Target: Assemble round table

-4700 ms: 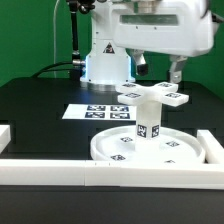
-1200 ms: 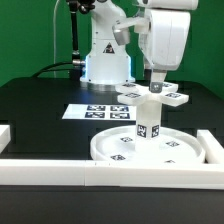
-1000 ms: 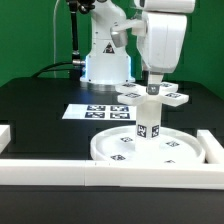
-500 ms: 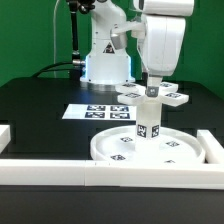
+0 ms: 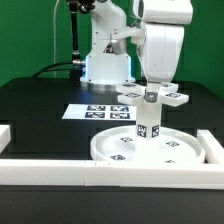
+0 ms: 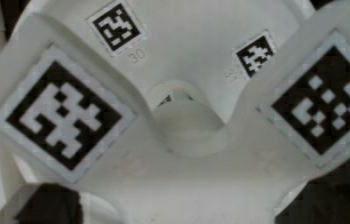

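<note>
The round disc (image 5: 140, 150) lies at the front against the white rail. The short leg (image 5: 148, 123) stands upright in its middle, and the cross-shaped base (image 5: 176, 97) sits on top of the leg. My gripper (image 5: 151, 93) hangs straight down over the middle of the base, with its fingers reaching down to it. In the wrist view the base (image 6: 181, 110) fills the picture with its tagged arms. The dark fingertips (image 6: 15, 205) stand wide apart at either side of its hub. The jaws look open around it.
The marker board (image 5: 98, 112) lies behind the disc toward the exterior view's left. White border rails run along the front (image 5: 60, 172) and at the right end (image 5: 212, 148). The robot's base (image 5: 105, 62) stands at the back.
The gripper has turned about its vertical axis, shifted slightly sideways over the base, and sunk slightly onto it. The parts have not moved.
</note>
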Robot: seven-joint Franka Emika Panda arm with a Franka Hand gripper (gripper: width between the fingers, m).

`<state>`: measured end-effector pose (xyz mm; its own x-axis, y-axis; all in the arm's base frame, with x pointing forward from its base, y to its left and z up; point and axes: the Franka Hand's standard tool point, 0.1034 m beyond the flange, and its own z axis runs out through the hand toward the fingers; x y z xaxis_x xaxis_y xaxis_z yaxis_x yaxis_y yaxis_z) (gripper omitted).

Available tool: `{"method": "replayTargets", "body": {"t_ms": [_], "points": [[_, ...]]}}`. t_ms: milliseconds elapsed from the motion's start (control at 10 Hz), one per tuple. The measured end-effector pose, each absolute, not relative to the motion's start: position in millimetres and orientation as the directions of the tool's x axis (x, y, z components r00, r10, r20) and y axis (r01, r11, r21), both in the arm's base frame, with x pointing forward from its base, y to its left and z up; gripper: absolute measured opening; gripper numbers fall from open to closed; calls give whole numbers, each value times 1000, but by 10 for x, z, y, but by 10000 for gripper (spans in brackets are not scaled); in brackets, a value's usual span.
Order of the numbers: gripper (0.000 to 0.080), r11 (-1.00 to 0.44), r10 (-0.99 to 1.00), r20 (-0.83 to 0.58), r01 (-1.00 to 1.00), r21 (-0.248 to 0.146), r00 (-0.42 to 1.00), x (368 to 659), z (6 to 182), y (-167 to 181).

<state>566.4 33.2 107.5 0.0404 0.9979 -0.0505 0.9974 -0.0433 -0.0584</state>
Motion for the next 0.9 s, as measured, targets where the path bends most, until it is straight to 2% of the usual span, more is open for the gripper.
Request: {"method": "replayTargets", "body": {"t_ms": [100,200,600,800,900], "points": [[622,-45,998,-51,997,-59,42,5663,1075,322],[450,-47,998,-51,997,-60,44,5661,1074,311],[442,-54,997,-51,997,-60,51,5661,1074,304],[442,-88,995,-53,994,-58,85,5661,1074,302],[442,-155,987,-54,986,-56,152,5658,1073,303]]}}
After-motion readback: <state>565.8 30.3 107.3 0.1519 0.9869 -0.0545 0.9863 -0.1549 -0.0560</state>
